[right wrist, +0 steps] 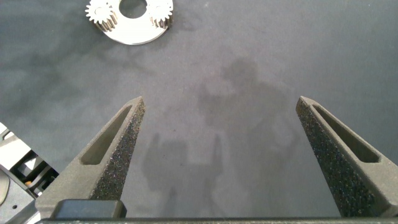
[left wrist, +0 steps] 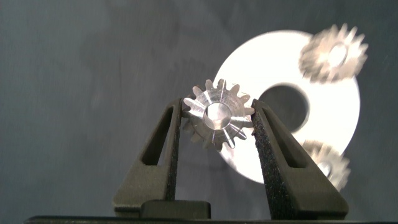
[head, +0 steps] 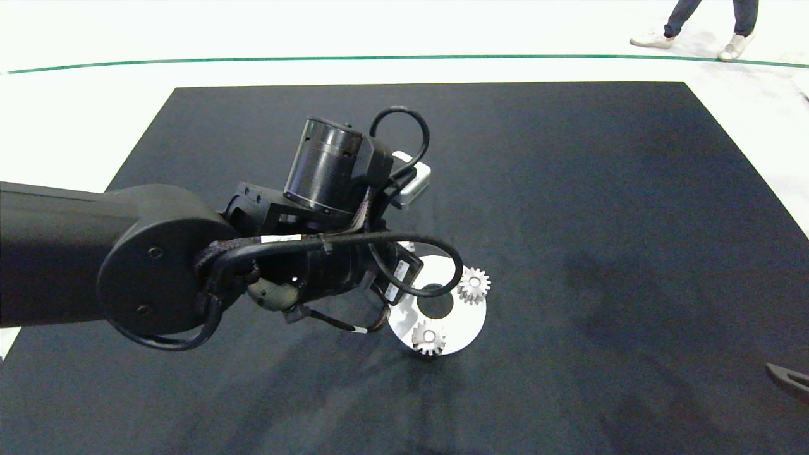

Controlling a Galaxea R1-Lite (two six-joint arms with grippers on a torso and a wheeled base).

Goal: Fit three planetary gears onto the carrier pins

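**Left gripper holds the third gear over the disc**

No brand or writing can be read. The left arm [head: 152,265] has small white labels on its cables and on the wrist, but the print is too small to make out.

The left arm comes in from the left side and reaches to the middle of the black mat [head: 569,189]. Its wrist bends down over the white disc [head: 471,319] and hides the far-left part of the disc in the head view. The left gripper [left wrist: 217,118] has its fingers [left wrist: 163,149] closed on a gear [left wrist: 217,115]; the pads press the teeth from two sides. The gear hangs above the edge of the disc, beside the centre hole [left wrist: 285,106]. I cannot tell if it touches a pin.

Two other gears sit on the disc already, one at the far right rim [head: 473,284] and one at the near rim [head: 428,338]. Each has a pale pin [head: 429,335] showing in its centre hole.

The right gripper [right wrist: 221,124] is well apart from the disc, near the right edge of the mat. Its fingers are wide open and hold nothing; only its dark tip shows in the head view.

The mat lies on a pale floor [head: 95,107] with a green line [head: 316,59] across it. Beyond the line stand a person's legs [head: 708,16] in white shoes.
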